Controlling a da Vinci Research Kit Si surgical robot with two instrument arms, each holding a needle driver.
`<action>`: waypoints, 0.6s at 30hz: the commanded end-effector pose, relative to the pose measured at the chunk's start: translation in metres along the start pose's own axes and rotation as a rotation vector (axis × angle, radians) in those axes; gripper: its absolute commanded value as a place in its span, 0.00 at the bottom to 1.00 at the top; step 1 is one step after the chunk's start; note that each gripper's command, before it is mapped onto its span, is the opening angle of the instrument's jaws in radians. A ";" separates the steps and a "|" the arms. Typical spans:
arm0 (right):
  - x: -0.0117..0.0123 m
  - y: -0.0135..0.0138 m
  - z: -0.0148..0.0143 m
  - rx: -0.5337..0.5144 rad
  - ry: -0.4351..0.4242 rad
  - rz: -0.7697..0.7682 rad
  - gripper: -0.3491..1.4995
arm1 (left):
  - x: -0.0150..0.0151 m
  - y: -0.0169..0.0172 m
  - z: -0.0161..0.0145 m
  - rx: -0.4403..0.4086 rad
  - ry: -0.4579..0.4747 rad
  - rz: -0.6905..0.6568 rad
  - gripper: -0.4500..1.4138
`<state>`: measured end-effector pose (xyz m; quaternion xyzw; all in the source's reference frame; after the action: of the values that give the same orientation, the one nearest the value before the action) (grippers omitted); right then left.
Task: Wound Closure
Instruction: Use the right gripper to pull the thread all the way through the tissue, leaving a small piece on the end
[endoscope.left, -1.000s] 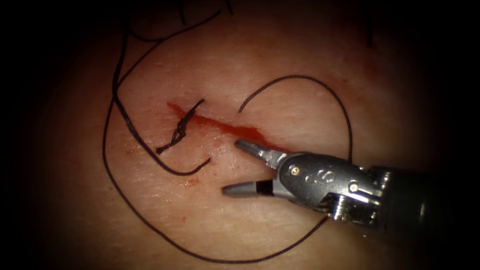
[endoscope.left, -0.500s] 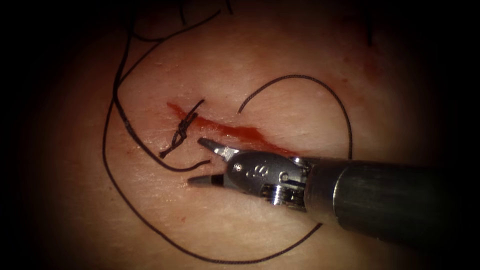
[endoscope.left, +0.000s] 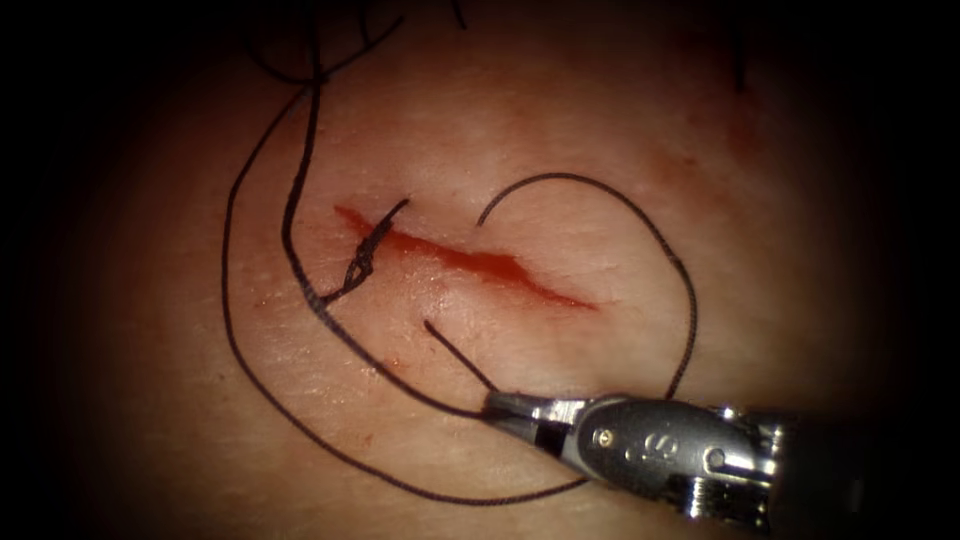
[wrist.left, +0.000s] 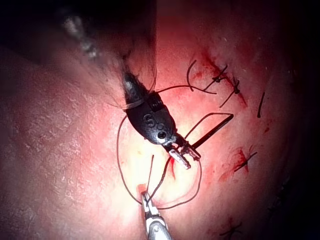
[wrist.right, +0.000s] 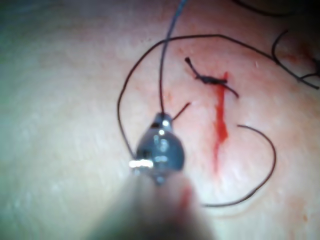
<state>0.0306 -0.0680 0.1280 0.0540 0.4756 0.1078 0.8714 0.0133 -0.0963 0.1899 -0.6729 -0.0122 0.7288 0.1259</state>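
The cut (endoscope.left: 470, 262) runs slantwise across the tissue (endoscope.left: 560, 150), red fluid along it, with a knotted stitch (endoscope.left: 362, 258) near its left end. My right tool (endoscope.left: 492, 405) lies below the cut, jaws shut on the thread (endoscope.left: 380, 365) a short way from where it comes out of the tissue. The same grip appears in the right wrist view (wrist.right: 162, 119) and in the left wrist view (wrist.left: 145, 196). My left tool (wrist.left: 182, 157) hangs above the tissue, jaws shut on the needle (wrist.left: 212, 131) near one end. The needle is out of the tissue.
Slack thread lies in wide loops: one (endoscope.left: 640, 215) arcs right of the cut, another (endoscope.left: 235, 330) sweeps round its left and front. Earlier stitches with cut ends (wrist.left: 222, 80) (wrist.left: 245, 160) sit on the tissue beyond the left tool.
My right tool's jaws, open beside the cut, moved left to the thread where it comes out of the tissue, shut on it and drew it down toward the front. The long strand left of the knot shifted right.
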 end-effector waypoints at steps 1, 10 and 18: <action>0.0002 -0.0022 -0.0012 0.013 0.002 0.010 0.00 | -0.0009 0.0009 0.0010 -0.011 0.000 -0.004 0.00; 0.0032 -0.0068 -0.0089 0.018 0.022 0.013 0.00 | -0.0027 0.0030 0.0040 -0.057 -0.002 -0.014 0.00; 0.0026 -0.0071 -0.0119 0.026 0.009 0.018 0.06 | -0.0030 0.0032 0.0040 -0.076 0.011 -0.017 0.00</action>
<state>0.0224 -0.0742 0.1175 0.0681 0.4782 0.1075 0.8690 0.0095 -0.0989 0.1921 -0.6809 -0.0439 0.7233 0.1062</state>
